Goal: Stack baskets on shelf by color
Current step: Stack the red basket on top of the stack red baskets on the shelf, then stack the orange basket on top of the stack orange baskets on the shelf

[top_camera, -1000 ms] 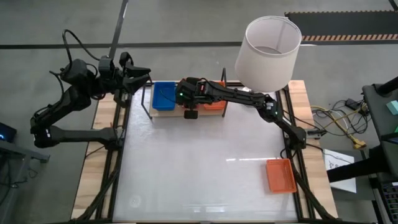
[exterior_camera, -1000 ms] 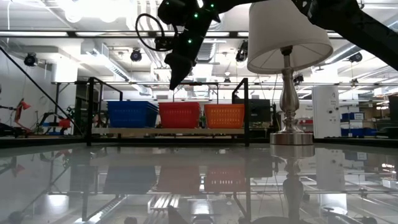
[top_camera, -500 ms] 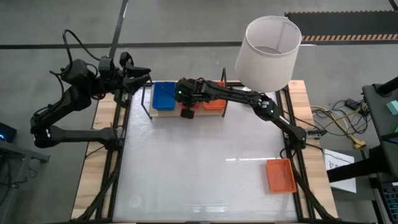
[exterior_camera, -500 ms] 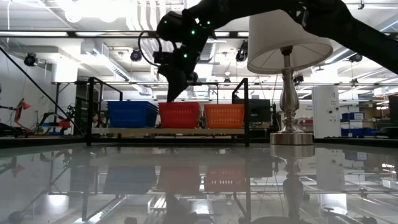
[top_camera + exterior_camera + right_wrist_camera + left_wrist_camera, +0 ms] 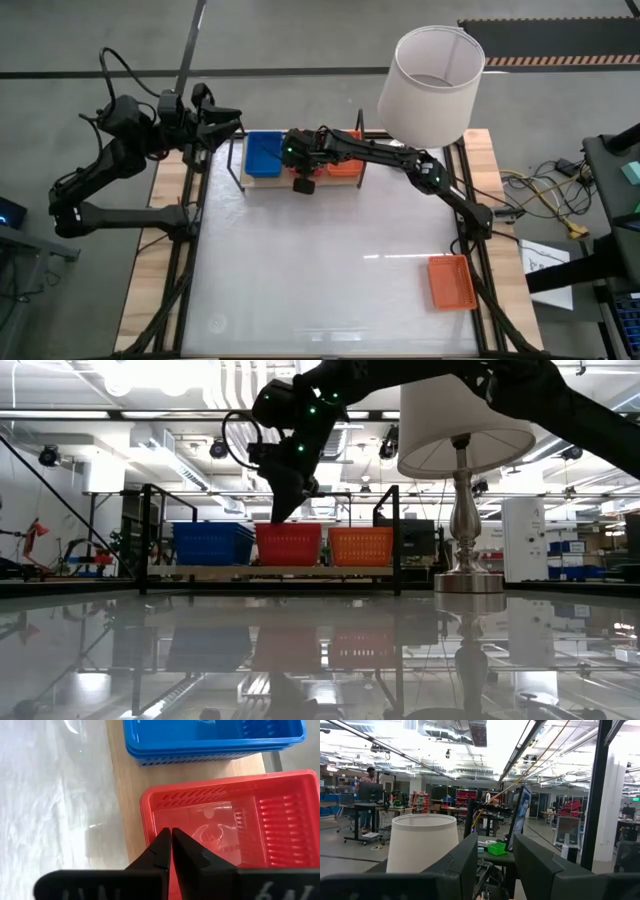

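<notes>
On the shelf (image 5: 270, 571) at the table's far edge, three stacks of baskets stand side by side: blue (image 5: 213, 543), red (image 5: 288, 545) and orange (image 5: 360, 546). My right gripper (image 5: 171, 832) is shut and points down. Its tips are at the top of the red basket (image 5: 225, 835), close to the rim on the side of the blue stack (image 5: 210, 735). The low view shows the same tip (image 5: 279, 518) level with that rim. My left gripper (image 5: 232, 122) waits open beyond the table's far left corner, holding nothing. One more orange basket (image 5: 452, 282) lies flat on the table at the near right. My right gripper's shut fingertips (image 5: 165, 840) come from above, pointing down. They stand over the red basket's floor just inside its rim (image 5: 150, 810). I cannot tell whether they touch the basket, which sits level on the shelf.
A lamp with a white shade (image 5: 430, 85) and metal base (image 5: 466, 575) stands at the far right, beside the shelf's black wire end (image 5: 398, 535). The white tabletop (image 5: 320, 260) lies between the shelf and the loose orange basket.
My right gripper has come down from above the shelf until its tip is at the red basket's rim. The baskets on the shelf have stayed where they were.
</notes>
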Tool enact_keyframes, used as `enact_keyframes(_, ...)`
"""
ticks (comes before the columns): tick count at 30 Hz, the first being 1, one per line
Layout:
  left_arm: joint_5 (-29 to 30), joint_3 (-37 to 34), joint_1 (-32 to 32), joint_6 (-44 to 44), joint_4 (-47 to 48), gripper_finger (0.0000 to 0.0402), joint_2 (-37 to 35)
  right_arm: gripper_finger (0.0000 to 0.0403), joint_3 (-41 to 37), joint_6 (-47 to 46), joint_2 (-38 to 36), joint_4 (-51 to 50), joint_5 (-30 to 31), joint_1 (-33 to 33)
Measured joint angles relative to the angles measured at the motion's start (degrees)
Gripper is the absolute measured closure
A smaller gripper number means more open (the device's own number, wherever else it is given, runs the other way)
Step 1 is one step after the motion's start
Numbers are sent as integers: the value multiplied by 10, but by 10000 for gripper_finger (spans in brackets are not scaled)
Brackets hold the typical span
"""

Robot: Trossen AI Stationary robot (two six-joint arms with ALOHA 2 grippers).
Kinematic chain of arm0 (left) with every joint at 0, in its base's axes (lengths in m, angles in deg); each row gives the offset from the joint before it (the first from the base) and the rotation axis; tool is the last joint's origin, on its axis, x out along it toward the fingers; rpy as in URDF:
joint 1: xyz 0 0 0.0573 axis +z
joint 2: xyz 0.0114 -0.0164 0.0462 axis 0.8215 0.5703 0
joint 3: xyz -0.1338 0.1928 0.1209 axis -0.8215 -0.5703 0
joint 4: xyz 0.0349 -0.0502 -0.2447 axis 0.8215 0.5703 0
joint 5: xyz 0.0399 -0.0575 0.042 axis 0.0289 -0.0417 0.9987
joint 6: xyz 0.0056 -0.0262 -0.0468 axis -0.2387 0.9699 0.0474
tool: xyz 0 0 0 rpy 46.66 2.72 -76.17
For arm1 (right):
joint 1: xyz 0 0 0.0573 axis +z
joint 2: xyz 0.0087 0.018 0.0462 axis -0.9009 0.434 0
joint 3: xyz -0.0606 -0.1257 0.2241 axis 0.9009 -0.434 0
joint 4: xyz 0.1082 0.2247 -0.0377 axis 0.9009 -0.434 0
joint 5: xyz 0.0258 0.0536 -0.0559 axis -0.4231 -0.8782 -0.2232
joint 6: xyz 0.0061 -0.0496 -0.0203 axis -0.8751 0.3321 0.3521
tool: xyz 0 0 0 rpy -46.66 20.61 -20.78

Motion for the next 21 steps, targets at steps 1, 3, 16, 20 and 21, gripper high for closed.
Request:
enact_keyframes(1,0,0,0,0,0,292,0,394,0,0,0,0,0,0)
enact_keyframes(3,0,0,0,0,0,292,0,394,0,-1,0,0,-1,2)
enact_keyframes(16,-1,0,0,27,3,292,24,394,0,-172,-110,-112,-37,41)
enact_keyframes(20,-15,-1,-1,51,3,292,43,394,0,-288,-157,-216,-52,87)
enact_keyframes(21,-21,-1,-2,59,3,292,48,394,0,-316,-168,-235,-53,103)
